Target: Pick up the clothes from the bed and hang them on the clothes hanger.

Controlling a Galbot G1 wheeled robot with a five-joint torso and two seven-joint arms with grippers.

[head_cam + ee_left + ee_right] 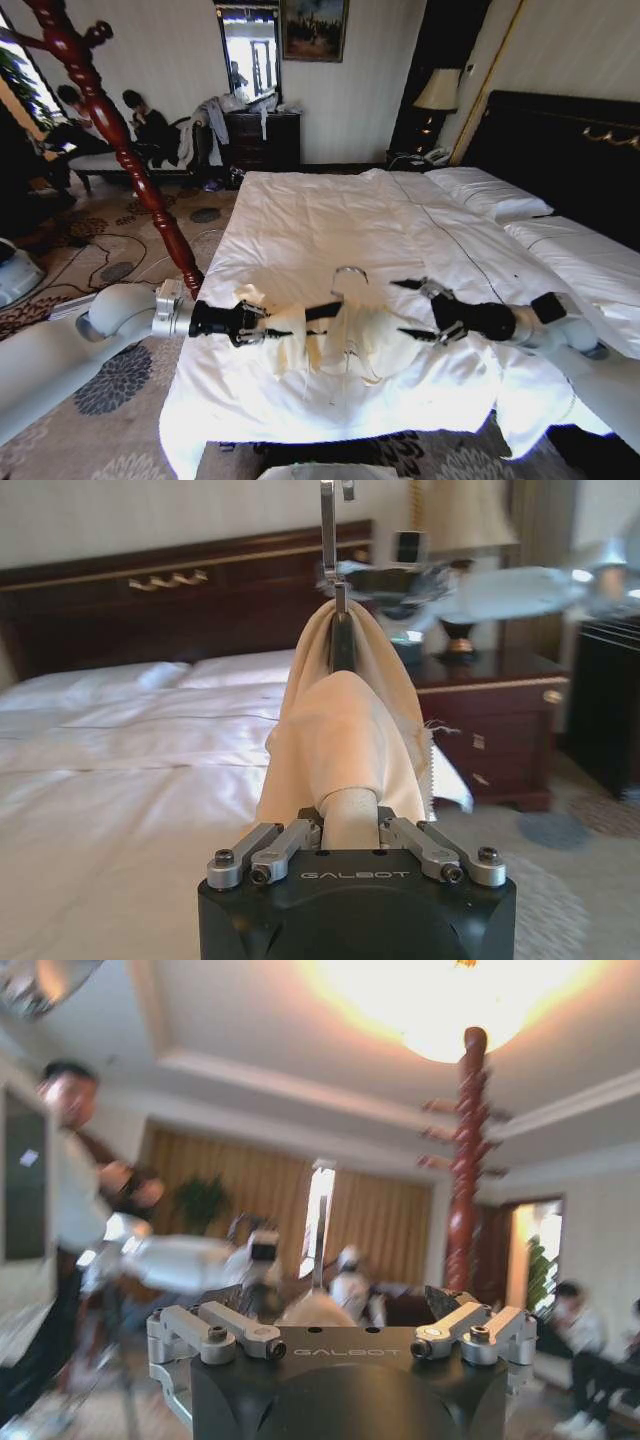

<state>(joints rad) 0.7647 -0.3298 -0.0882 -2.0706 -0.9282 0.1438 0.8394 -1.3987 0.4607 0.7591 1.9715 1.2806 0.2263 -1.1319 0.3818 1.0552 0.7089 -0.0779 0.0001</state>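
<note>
The clothes (352, 342), a pale cream garment, are draped over the black clothes hanger (322, 311), held just above the white bed (300, 230) near its foot. The hanger's silver hook (350, 272) stands above the fabric. My left gripper (258, 326) is shut on the left, fabric-covered end of the hanger. In the left wrist view the cream clothes (345, 730) run away from the gripper (348, 825), with the dark hanger (342, 645) and hook (328, 530) above. My right gripper (412, 310) is open at the garment's right side, holding nothing.
A red-brown wooden coat stand (130, 150) rises left of the bed, close to my left arm. The black headboard (570, 150) and pillows lie at the far right. A nightstand (490, 730) with a lamp stands beyond. People sit at the back left.
</note>
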